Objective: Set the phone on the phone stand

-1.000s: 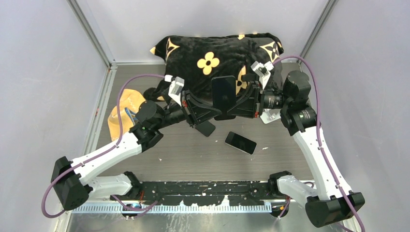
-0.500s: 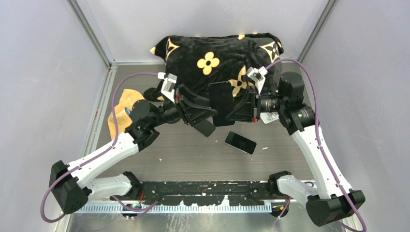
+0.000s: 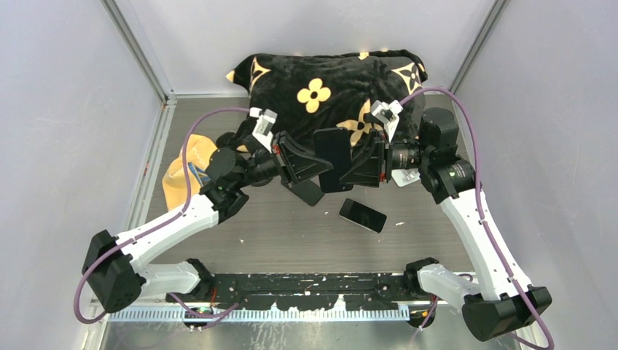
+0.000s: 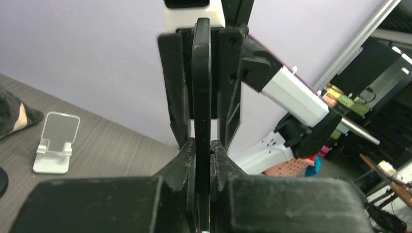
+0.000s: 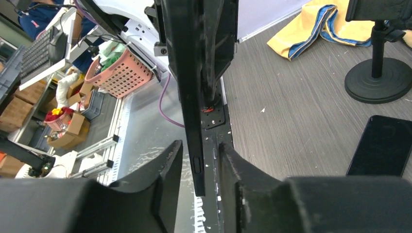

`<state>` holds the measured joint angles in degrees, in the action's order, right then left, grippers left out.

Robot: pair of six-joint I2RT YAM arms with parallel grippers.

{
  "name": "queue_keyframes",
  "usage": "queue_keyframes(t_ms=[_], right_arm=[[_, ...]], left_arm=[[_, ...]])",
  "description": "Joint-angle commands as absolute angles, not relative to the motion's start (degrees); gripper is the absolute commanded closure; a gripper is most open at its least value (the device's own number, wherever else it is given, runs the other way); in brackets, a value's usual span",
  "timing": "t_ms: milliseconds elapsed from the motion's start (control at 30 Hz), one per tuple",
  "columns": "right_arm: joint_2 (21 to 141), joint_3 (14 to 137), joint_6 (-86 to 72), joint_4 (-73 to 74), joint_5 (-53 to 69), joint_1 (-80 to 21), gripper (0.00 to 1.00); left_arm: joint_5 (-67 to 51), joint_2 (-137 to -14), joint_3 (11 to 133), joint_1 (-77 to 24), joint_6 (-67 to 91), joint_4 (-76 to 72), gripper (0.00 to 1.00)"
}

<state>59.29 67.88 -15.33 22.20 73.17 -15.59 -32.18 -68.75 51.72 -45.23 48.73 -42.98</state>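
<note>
Phone is off the table, upright, held btwn both grippers in front of the pillow. L gripper is pinched tight on one edge. R gripper straddles the opposite edge, fingers a bit wider than the phone w/ a slim gap showing, so not clamped. Black stand sits on the table to the left, under the L arm's wrist. Silver stand stands on the table farther off. 2nd phone lies flat near the black stand. Yellow cloth at far left.
</note>
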Motion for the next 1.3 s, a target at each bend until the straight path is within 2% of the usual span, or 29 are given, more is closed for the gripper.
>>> queue_keyframes(t_ms=[0,100,133,200,267,400,667,967,1167,1233,1267], right_arm=[[59.15,71.38,-16.19,21.97,72.07,-14.73,0.44],[59.35,72.72,-15.66,23.48,71.94,-14.07,0.2],[59.55,73.2,-15.54,24.07,71.91,-14.06,0.16],[60.24,73.87,-16.12,23.98,72.1,-14.1,0.15],[60.95,74.12,-17.01,23.36,71.76,-14.55,0.18],[62.1,74.0,-16.27,23.99,71.22,-16.5,0.3],[62.87,76.18,-4.83,33.88,68.82,-19.63,0.51],[63.36,77.76,2.18,38.68,66.79,-21.33,0.54],[63.63,78.41,2.08,37.96,67.12,-21.68,0.72],[63.72,78.57,1.1,36.96,67.36,-21.67,0.72],[63.79,78.51,0.24,36.21,67.47,-21.69,0.68]], left_arm=[[-35.95,-64.76,51.99,-45.53,40.36,-40.04,1.0],[-37.23,-60.59,52.59,-45.53,29.69,-26.19,0.99],[-37.84,-59.63,52.8,-45.53,27.26,-23.18,0.99],[-39.32,-58.6,53.43,-45.53,24.58,-19.5,0.99],[-40.38,-58.72,54.13,-45.53,24.6,-18.16,0.99],[-42.46,-60.99,55.09,-45.53,27.39,-19.75,0.99],[-43.18,-62.34,56.09,-45.53,28.56,-19.81,1.0],[-42.79,-63.27,56.29,-45.53,30.02,-21.16,0.99],[-42.64,-63.46,56.15,-45.53,30.68,-22.08,1.0],[-42.69,-63.47,56.08,-45.53,30.67,-21.9,1.0],[-42.68,-63.52,56.06,-45.53,30.64,-21.89,0.99]])
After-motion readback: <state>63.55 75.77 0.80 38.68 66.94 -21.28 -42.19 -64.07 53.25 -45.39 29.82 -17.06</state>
